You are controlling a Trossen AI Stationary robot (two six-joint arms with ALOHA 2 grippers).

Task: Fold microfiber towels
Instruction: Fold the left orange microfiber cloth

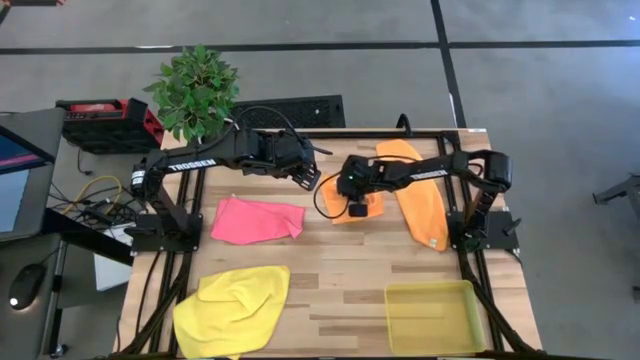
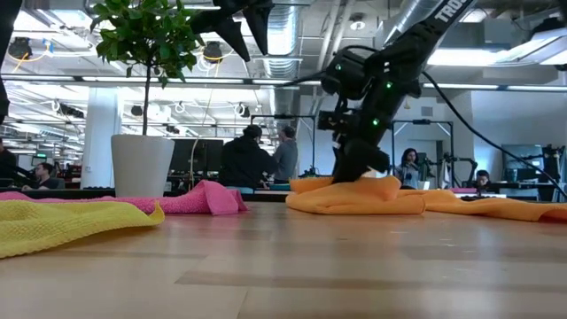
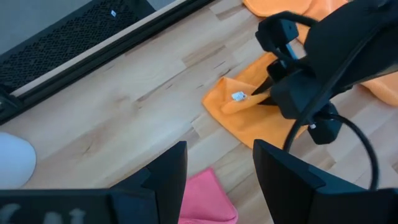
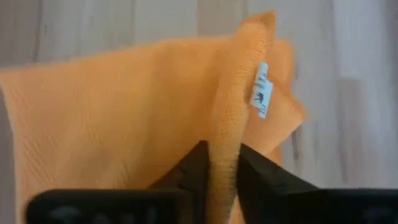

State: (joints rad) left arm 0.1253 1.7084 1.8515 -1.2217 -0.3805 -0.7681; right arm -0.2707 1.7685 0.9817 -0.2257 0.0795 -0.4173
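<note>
At the surface's (image 1: 340, 270) middle back, the right gripper (image 4: 219, 163) pinches a ridge of the small soft orange microfiber towel (image 1: 372, 207) in narrow jaws. Lift gently, carrying that edge squarely across. The left gripper (image 3: 217, 171) hovers nearby, jaws partly open.

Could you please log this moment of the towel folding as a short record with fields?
right gripper: shut on a raised fold of the small orange towel, at table centre
left gripper: open, held above the table near the pink towel
second orange towel: lying under the right arm
yellow towel: crumpled at the front left
yellow tray: front right
</note>
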